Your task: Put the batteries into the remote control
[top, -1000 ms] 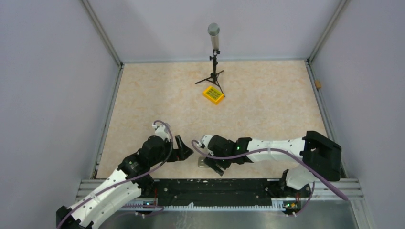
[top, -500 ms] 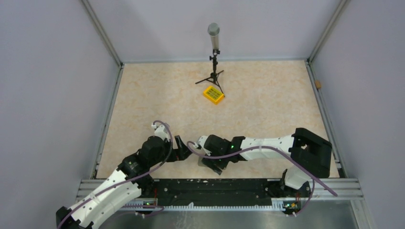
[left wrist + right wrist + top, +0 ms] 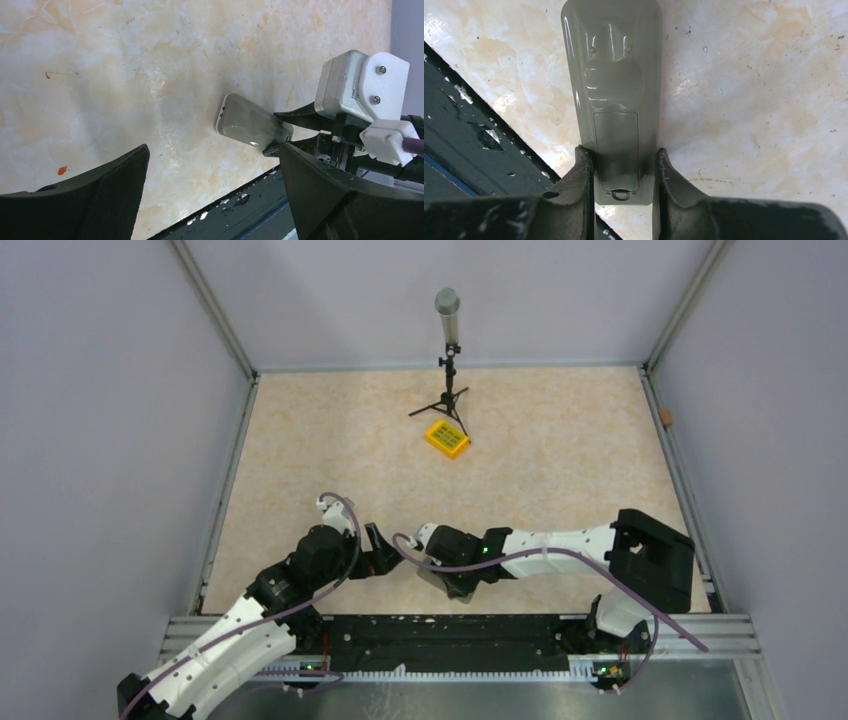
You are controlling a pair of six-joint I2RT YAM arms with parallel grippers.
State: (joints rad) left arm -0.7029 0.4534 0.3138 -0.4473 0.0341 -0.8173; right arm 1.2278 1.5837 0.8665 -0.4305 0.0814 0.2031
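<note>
Right fingers (image 3: 581,175) grip remote control (image 3: 611,75)

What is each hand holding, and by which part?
The right hand grips the remote control, back up, across its long edges at the battery-cover end. The left hand is open, holding nothing.

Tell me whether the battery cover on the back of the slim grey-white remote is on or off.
On. The rectangular cover sits flush in the upturned back of the slim grey-white remote control, with its latch tab seated at the end.
</note>
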